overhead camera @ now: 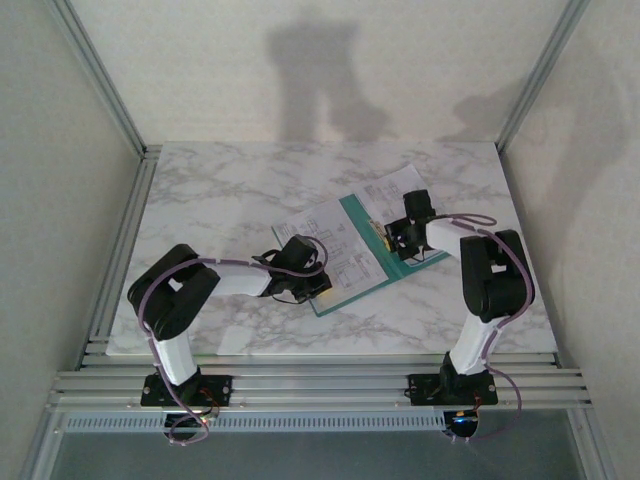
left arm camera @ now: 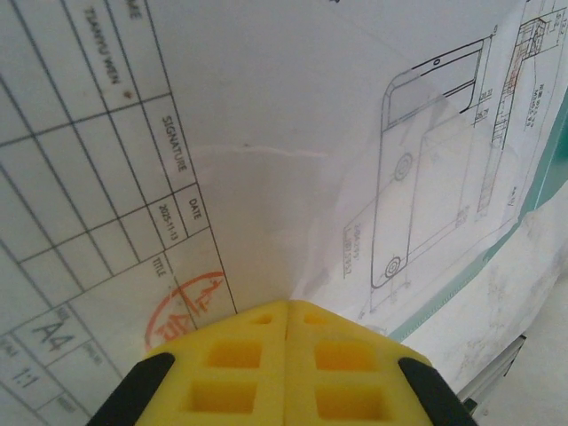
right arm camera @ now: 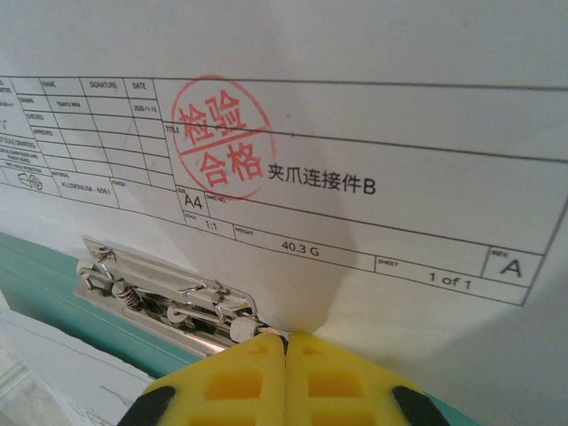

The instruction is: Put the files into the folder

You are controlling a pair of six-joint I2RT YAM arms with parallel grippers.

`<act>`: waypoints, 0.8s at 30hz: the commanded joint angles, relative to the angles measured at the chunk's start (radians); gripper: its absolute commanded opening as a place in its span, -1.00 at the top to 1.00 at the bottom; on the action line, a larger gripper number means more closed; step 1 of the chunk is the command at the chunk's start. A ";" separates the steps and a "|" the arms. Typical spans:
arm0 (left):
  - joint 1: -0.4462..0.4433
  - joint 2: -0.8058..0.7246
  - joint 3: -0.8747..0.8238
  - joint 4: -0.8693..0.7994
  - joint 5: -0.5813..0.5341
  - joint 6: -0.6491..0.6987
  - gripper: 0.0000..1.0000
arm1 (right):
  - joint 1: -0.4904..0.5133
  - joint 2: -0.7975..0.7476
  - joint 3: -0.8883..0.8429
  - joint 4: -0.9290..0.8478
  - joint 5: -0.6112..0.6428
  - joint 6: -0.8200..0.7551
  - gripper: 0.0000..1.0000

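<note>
The teal folder (overhead camera: 353, 213) lies open in the middle of the marble table, with white printed files (overhead camera: 340, 240) spread over it. My left gripper (overhead camera: 312, 270) sits at the near left corner of the files. Its yellow fingertips are shut (left arm camera: 288, 303) and a creased sheet (left arm camera: 266, 133) runs into them beside a red stamp. A teal folder edge (left arm camera: 543, 173) shows at the right. My right gripper (overhead camera: 394, 240) is shut (right arm camera: 286, 335) at the end of the folder's metal clip, by the lower edge of a stamped sheet (right arm camera: 355, 133), which curves up from the tips. The folder's teal card (right arm camera: 44, 288) lies below.
A metal spring clip (right arm camera: 169, 297) is fixed on the folder just left of my right fingertips. Bare marble table (overhead camera: 220, 190) stretches to the left and back. Aluminium frame rails (overhead camera: 320, 385) run along the near edge, with posts at the back corners.
</note>
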 commanded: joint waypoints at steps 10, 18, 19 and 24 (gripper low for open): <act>0.023 0.023 -0.042 -0.220 -0.024 0.029 0.91 | 0.048 0.183 -0.009 -0.351 0.142 0.020 1.00; 0.031 0.001 -0.046 -0.229 -0.027 0.032 0.91 | 0.091 0.195 0.021 -0.431 0.163 0.000 1.00; 0.030 -0.002 -0.047 -0.228 -0.027 0.032 0.90 | 0.108 0.195 0.019 -0.423 0.148 0.007 1.00; 0.030 -0.005 -0.038 -0.227 -0.024 0.029 0.89 | 0.119 0.209 0.022 -0.414 0.125 0.027 1.00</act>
